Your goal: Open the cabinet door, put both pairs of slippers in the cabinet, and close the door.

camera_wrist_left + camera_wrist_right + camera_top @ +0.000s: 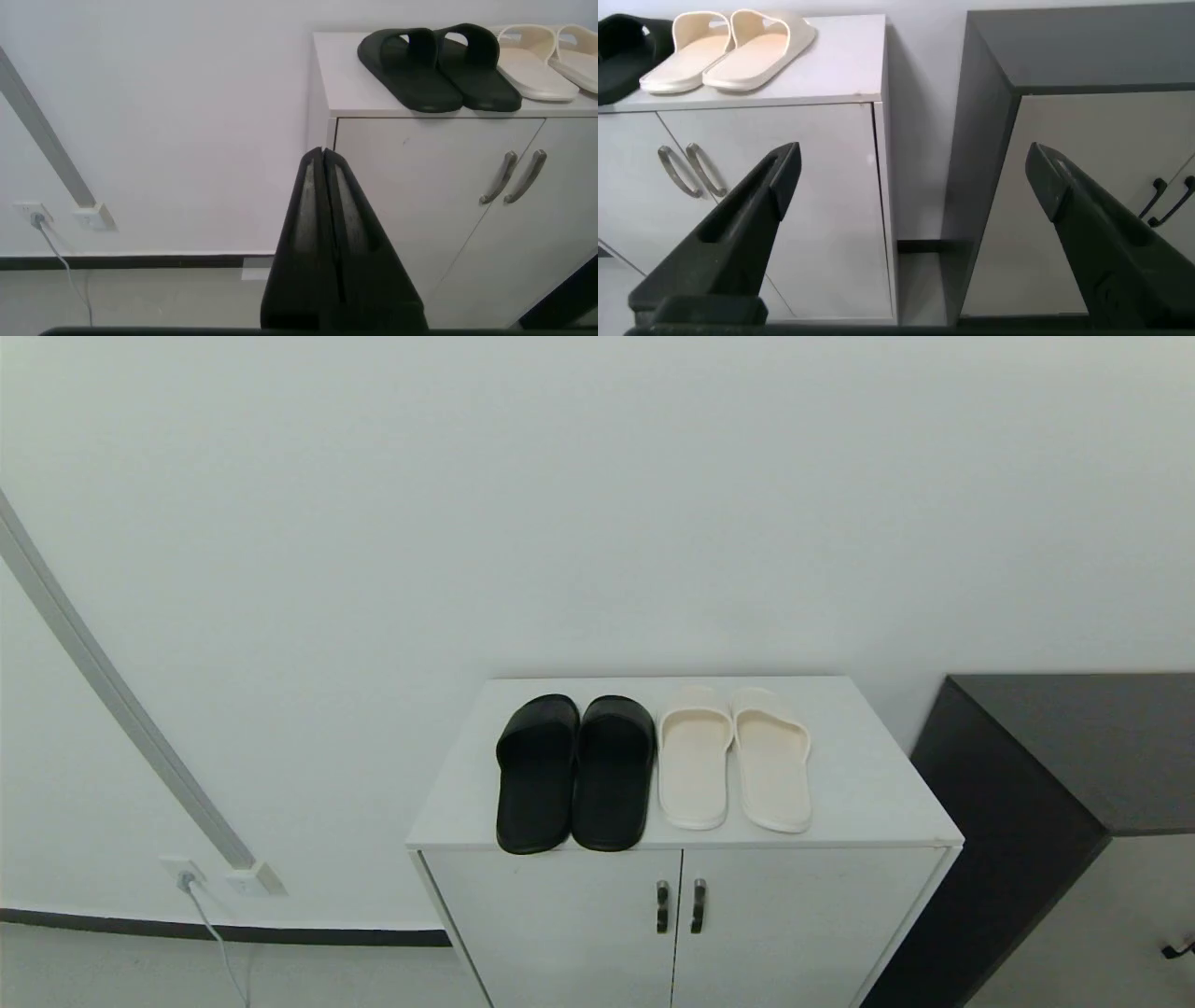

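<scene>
A white cabinet (868, 784) stands against the wall with both doors closed and two dark handles (680, 905) at the centre seam. On its top lie a pair of black slippers (574, 773) and a pair of cream slippers (733, 758), side by side, toes toward the wall. My left gripper (324, 163) is shut, low and off the cabinet's left front corner (322, 117). My right gripper (910, 173) is open, fingers wide apart, level with the cabinet's right side (882, 187); the cream slippers (729, 47) sit above and beyond it.
A dark grey cabinet (1074, 775) stands close to the right of the white one, with a narrow gap (920, 187) between them. A wall socket with a cable (187, 877) and a slanted conduit (103, 681) are at the left.
</scene>
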Motion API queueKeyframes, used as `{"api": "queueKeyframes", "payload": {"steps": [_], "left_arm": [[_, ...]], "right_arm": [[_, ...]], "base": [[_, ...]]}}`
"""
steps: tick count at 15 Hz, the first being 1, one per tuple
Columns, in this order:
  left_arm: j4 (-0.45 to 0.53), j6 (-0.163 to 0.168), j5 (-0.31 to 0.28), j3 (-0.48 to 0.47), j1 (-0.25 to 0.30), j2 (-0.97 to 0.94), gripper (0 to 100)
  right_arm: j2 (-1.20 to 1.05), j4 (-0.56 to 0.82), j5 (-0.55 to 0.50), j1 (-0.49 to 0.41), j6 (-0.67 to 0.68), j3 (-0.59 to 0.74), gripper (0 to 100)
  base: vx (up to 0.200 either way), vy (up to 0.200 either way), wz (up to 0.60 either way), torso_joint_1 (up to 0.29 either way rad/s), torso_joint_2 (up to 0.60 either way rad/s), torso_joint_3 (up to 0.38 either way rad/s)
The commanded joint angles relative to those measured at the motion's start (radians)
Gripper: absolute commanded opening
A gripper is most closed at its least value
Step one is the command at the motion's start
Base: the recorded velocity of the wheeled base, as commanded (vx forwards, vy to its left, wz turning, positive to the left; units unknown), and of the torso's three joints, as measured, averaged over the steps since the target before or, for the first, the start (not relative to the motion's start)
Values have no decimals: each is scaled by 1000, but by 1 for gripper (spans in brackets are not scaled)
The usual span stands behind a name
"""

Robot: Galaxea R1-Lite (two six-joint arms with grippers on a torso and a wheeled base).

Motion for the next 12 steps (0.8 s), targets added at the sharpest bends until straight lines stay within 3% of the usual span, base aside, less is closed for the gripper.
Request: {"api": "queueKeyframes", "payload": {"steps": [1,3,5,6,9,12], "left_arm": [[0,-2,1,0,0,0,0],[0,-2,1,0,0,0,0],[0,-2,1,0,0,0,0],[0,-2,1,0,0,0,0],[0,0,1,0,0,0,0],[0,0,0,0,0,0,0]], "right_arm": [[1,-1,0,0,0,0,100],[1,-29,-3,0,25,-11,100],[77,-50,-9,20,155,-206,100],[157,42,-1,35,126,-255,100],[275,63,85,48,44,-195,100],[461,-73,111,66,43,-199,100]], "base": [[0,0,0,0,0,0],[0,0,0,0,0,0],[0,0,0,0,0,0],[0,0,0,0,0,0],[0,0,0,0,0,0],[0,0,0,0,0,0]]}}
